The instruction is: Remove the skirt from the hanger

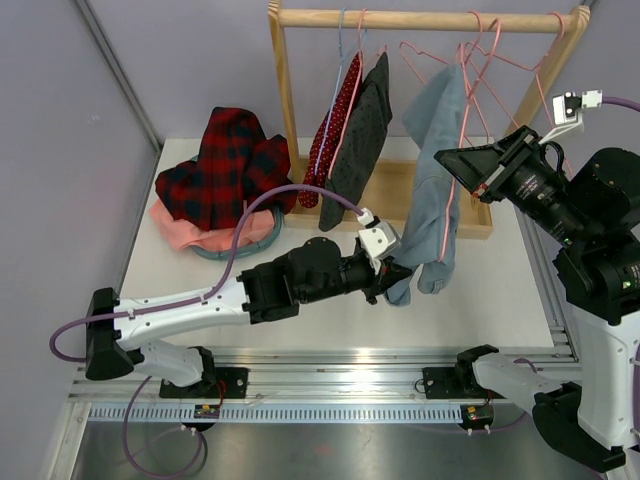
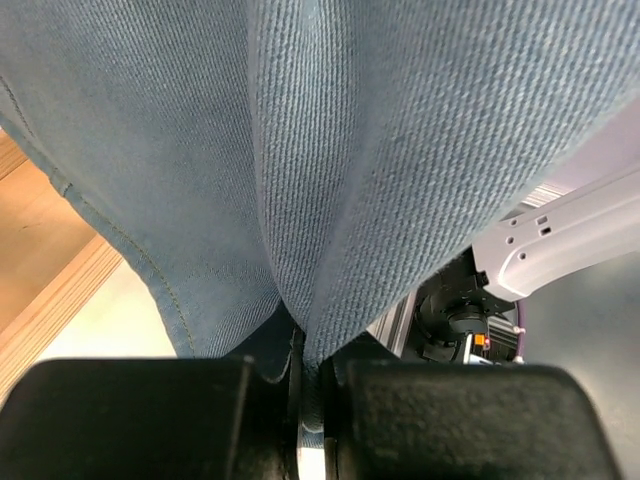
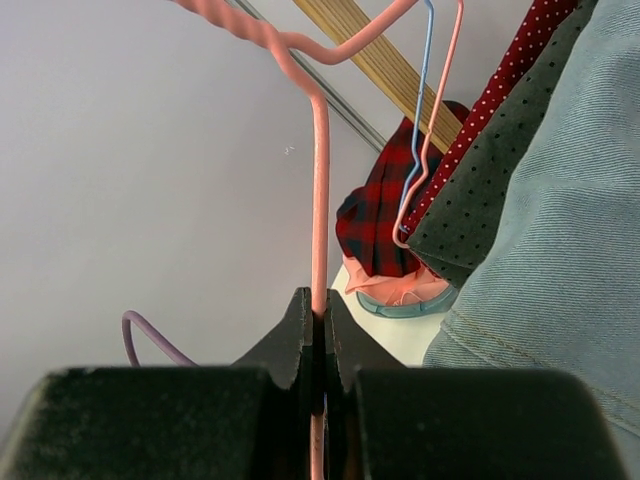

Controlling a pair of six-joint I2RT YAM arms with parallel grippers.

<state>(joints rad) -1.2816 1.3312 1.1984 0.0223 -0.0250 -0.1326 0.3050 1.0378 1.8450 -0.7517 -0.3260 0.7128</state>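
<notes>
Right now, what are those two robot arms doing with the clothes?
The left gripper pinches the bottom of the blue skirt. The right gripper is clamped on the pink hanger that seems to carry the skirt. The skirt is not off yet; it hangs from the wooden rack. More clothes hang beside it, and a pile of clothes lies on the table.
</notes>
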